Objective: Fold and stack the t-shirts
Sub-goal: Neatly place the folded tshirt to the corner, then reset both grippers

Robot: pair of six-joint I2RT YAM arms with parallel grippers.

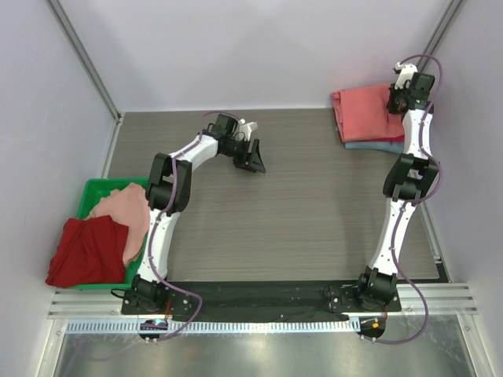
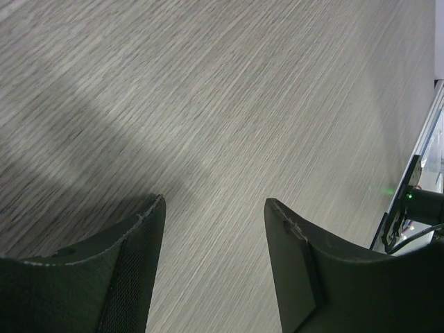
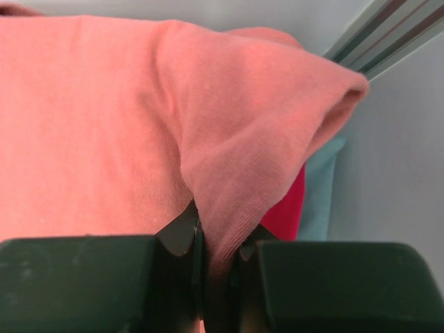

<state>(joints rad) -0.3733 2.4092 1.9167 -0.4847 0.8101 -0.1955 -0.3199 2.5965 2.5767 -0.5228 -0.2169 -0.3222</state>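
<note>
A folded salmon-coral t-shirt (image 1: pixel 363 111) tops a stack at the table's far right, over a magenta one (image 3: pixel 286 211) and a grey-blue one (image 1: pixel 376 145). My right gripper (image 1: pixel 398 98) is at the stack's right edge, shut on a fold of the salmon-coral t-shirt (image 3: pixel 229 159). My left gripper (image 1: pixel 253 159) is open and empty over the bare table at the far middle; its fingers (image 2: pixel 139 243) show only tabletop between them. A pale pink t-shirt (image 1: pixel 126 214) and a dark red t-shirt (image 1: pixel 82 251) lie crumpled in the bin at the left.
The green plastic bin (image 1: pixel 96 191) sits at the table's left edge. Grey walls enclose the table on the left, back and right. A metal rail (image 1: pixel 259 302) runs along the near edge by the arm bases.
</note>
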